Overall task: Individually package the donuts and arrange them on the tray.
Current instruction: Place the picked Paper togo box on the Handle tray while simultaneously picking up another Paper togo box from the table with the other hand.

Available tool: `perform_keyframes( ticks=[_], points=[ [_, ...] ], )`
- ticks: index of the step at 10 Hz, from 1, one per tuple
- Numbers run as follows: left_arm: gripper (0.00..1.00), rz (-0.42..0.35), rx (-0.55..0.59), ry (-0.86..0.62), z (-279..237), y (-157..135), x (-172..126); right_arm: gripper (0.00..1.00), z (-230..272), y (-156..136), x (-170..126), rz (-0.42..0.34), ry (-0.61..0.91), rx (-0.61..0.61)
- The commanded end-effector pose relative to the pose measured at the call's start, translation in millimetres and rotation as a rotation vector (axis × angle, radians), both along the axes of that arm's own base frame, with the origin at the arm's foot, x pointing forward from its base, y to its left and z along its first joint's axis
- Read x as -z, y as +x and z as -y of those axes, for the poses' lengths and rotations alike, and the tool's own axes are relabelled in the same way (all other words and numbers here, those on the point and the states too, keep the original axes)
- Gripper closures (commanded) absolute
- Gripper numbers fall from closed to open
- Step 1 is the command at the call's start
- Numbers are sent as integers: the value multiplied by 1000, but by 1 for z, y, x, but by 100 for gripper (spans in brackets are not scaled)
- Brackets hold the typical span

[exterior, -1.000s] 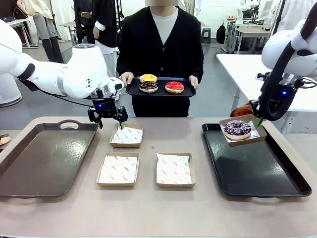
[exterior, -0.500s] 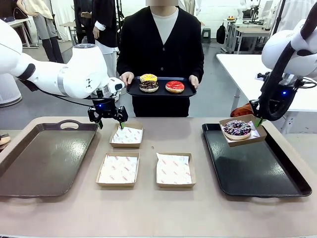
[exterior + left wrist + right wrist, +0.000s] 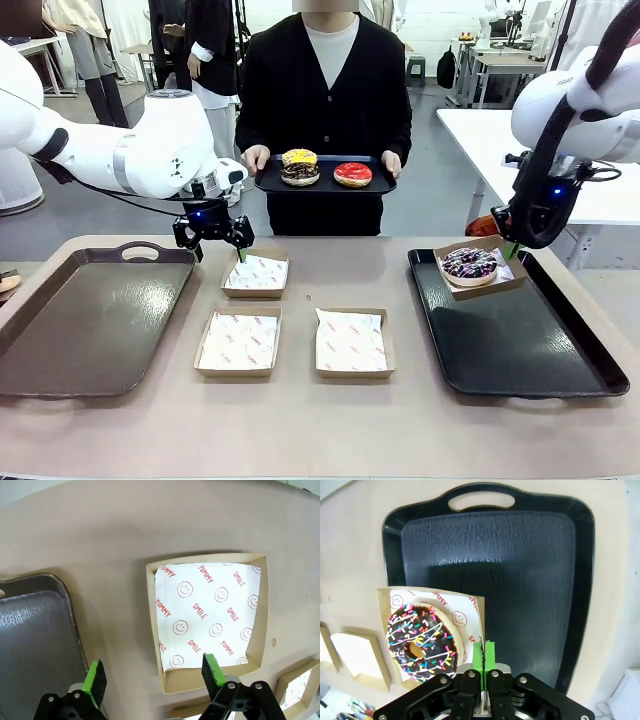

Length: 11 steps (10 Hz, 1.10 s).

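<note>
Boxed donut poised over tray; three more await packing.
The right tool (image 3: 513,247), clamped on the rim of a cardboard box (image 3: 478,289) carrying the sprinkled donut (image 3: 469,263), holds it over the 11 o'clock corner of the black tray (image 3: 520,350); next, likely, a level set-down and release. The left tool (image 3: 221,250) hangs wide open, empty, over the 10 o'clock edge of an empty box (image 3: 256,273) on the worktop (image 3: 300,430). At 12 o'clock a person holds the yellow donut (image 3: 299,158), chocolate donut (image 3: 299,175) and red donut (image 3: 352,175) on a small tray (image 3: 325,189).

Robotics lab, white workbenches (image 3: 475,135), grey floor (image 3: 432,150)
</note>
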<state>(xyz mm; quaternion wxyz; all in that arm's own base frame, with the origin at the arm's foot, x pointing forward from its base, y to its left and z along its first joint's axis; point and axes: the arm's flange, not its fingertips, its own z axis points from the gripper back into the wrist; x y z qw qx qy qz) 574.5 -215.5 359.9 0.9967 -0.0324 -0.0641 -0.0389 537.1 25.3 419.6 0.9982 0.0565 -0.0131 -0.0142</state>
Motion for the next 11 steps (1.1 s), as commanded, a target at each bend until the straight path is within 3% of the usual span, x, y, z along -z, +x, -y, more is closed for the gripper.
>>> perform_keyframes(
  ticks=[1, 11],
  points=[
    [0, -23, -19, 27, 7, 10, 1, 99, -7, 19, 7, 11, -51, 36],
    [0, -96, 5, 26, 28, 24, 23, 99, -8, 57, 36, 17, 49, 36]
  ],
)
